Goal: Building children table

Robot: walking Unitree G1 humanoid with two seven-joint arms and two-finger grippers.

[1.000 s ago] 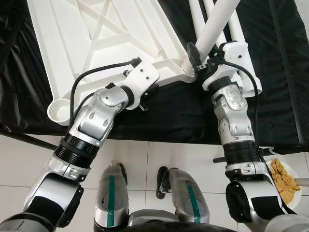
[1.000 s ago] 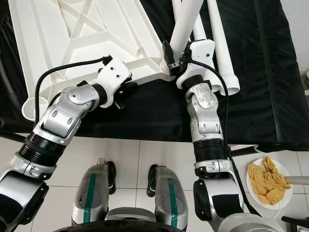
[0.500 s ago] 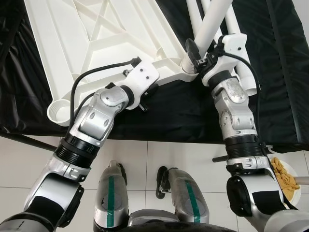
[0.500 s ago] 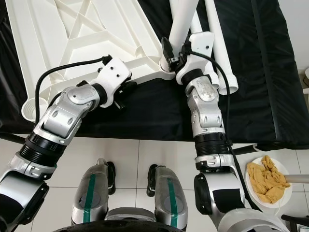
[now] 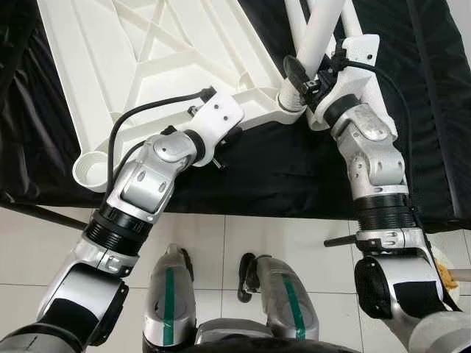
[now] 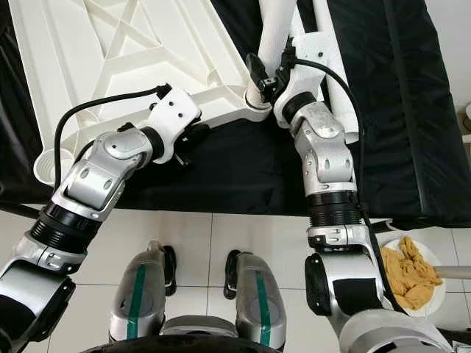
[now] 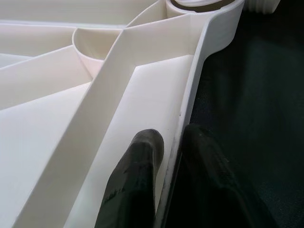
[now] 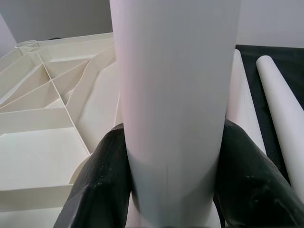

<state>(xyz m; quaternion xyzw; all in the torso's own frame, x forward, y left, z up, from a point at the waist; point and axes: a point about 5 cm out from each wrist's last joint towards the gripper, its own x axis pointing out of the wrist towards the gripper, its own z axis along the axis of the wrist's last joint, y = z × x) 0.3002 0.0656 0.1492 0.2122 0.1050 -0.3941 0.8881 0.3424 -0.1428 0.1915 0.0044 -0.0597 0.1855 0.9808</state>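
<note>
Two tools working: left tool pinching tabletop rim, right tool clamping leg over corner socket; next, pressing leg straight down.

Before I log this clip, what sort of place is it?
Probably a room in a home: white tiled floor, a black sheet as a work surface for the upturned white tabletop, and a yellow cloth in a white container on the floor.
</note>
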